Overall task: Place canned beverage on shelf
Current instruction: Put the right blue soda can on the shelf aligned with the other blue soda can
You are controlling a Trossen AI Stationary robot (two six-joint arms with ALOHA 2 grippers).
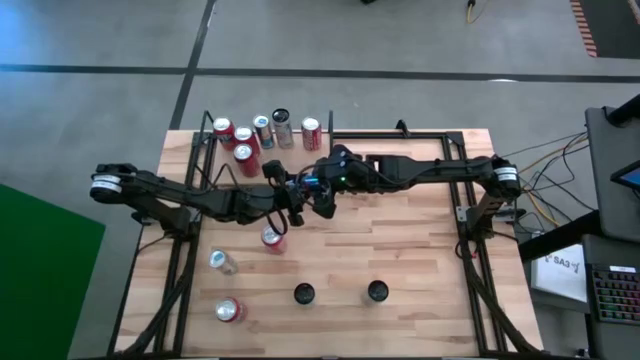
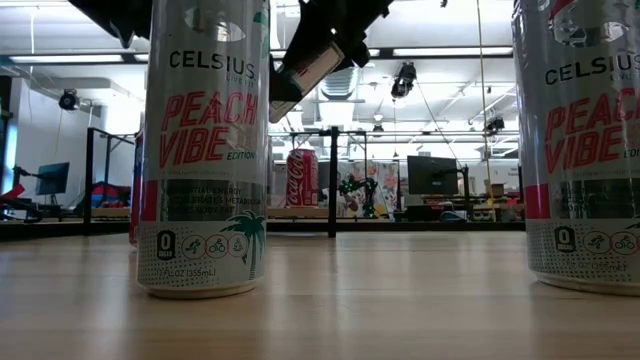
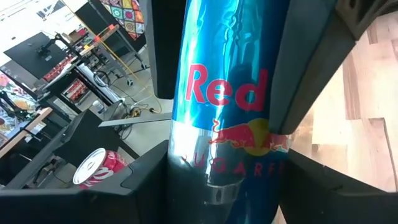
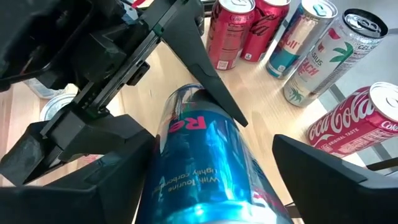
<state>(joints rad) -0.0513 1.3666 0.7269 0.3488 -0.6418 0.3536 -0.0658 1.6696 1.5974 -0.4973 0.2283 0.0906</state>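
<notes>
A blue Red Bull can (image 3: pixel 230 112) (image 4: pixel 205 162) hangs in the air over the middle of the table, between both grippers. My left gripper (image 1: pixel 290 205) comes from the table's left and is shut on it. My right gripper (image 1: pixel 318 195) comes from the right and is open; its fingers (image 4: pixel 311 168) stand on either side of the can's near end, with a gap showing on one side. The shelf (image 1: pixel 205 150), a light wood board edged by black rods, lies at the far left and holds several upright cans (image 1: pixel 262 128). My left gripper pinches the can's curved side (image 3: pixel 186 124) between its two fingers (image 3: pixel 311 68), which lie across the can. In the right wrist view these fingers (image 4: pixel 193 74) sit on the can's far part. The can is tilted and clear of the table.
A red can (image 1: pixel 272 238) stands just near of the grippers. A silver can (image 1: pixel 222 262) and a red can (image 1: pixel 228 310) lie toward the near left. Two Celsius cans (image 1: pixel 303 294) (image 1: pixel 376 291) stand by the front edge. Black frame rods run along both table sides.
</notes>
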